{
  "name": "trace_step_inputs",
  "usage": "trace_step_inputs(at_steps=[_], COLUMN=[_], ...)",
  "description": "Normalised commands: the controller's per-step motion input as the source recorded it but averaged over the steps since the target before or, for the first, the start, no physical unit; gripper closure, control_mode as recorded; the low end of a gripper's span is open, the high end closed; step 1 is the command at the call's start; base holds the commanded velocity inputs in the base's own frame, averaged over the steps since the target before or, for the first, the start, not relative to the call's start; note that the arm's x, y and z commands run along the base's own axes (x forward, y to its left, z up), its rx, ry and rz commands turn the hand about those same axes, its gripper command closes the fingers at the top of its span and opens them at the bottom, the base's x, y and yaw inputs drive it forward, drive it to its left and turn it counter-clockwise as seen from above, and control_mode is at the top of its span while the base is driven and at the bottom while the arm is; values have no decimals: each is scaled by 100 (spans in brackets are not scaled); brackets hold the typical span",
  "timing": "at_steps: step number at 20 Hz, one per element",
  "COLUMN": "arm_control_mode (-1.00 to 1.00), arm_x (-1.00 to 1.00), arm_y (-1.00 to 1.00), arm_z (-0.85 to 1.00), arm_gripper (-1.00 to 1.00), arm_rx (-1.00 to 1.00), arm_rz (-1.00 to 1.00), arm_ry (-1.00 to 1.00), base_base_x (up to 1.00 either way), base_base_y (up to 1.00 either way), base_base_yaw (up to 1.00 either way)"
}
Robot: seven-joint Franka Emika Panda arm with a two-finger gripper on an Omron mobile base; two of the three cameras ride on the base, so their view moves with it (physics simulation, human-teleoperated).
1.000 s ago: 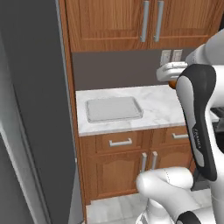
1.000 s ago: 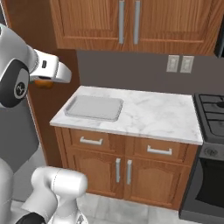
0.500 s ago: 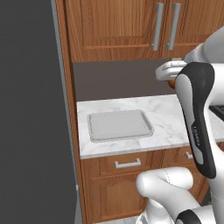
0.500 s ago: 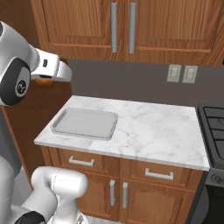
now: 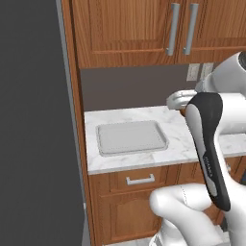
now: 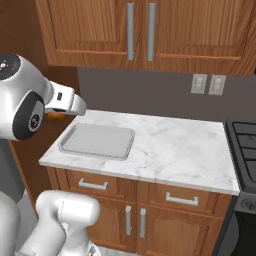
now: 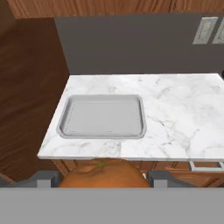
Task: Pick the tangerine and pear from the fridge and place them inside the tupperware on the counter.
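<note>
My gripper is shut on the tangerine, a smooth orange fruit held between the two dark fingers at the bottom of the hand view. It hangs in the air in front of the counter's near edge. The tupperware, a shallow light grey tray, lies empty on the counter's left part, ahead of the fruit. From the right base view the tangerine peeks out under the hand, left of the tupperware. The fridge is a dark grey wall left of the tupperware. The pear is out of view.
Wooden upper cabinets with metal handles hang over the counter. Two wall outlets sit on the grey backsplash. A dark stove borders the counter on the right. Drawers and doors lie below the worktop.
The whole picture has shifted: the base has moved nearer the counter, so the tupperware looks larger and lower in the picture. The gripper still holds the tangerine.
</note>
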Motion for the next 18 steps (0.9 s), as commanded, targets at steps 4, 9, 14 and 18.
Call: trace_step_inputs(at_steps=[4,9,14,18], arm_control_mode=[-100,-100,-100,-100], arm_x=[38,53,67,74], arm_y=[0,0,0,0], arm_z=[-68,-60,-50,-46], arm_gripper=[100,100,100,100], arm_rx=[0,0,0,0], arm_rz=[0,0,0,0], arm_ry=[4,3,2,5], base_base_x=[0,0,0,0], base_base_y=[0,0,0,0], base_base_yaw=[0,0,0,0])
